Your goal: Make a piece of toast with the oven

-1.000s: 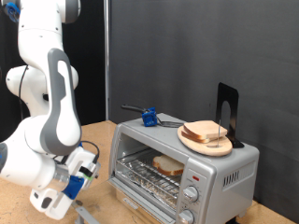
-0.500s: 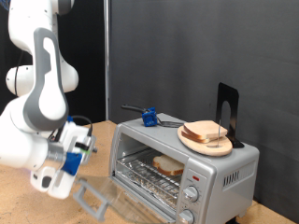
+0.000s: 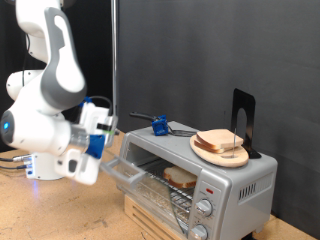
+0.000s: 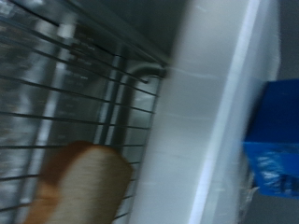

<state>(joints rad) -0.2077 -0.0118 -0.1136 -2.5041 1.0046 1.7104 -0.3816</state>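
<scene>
Silver, box-shaped toaster oven [image 3: 200,178] sits right of centre, a pale squarish slice of bread [image 3: 180,178] lying on its wire rack [image 4: 65,103]. At its left end the gripper [image 3: 108,160] is at the half-raised glass door [image 3: 130,172]; I cannot tell how wide its fingers stand. My worry: if contact slips, the door could drop open.

Silver oven [image 3: 235,180], tan-crusted pale piece of toast [image 4: 79,187], blue-trimmed hand [image 3: 112,150].
</scene>
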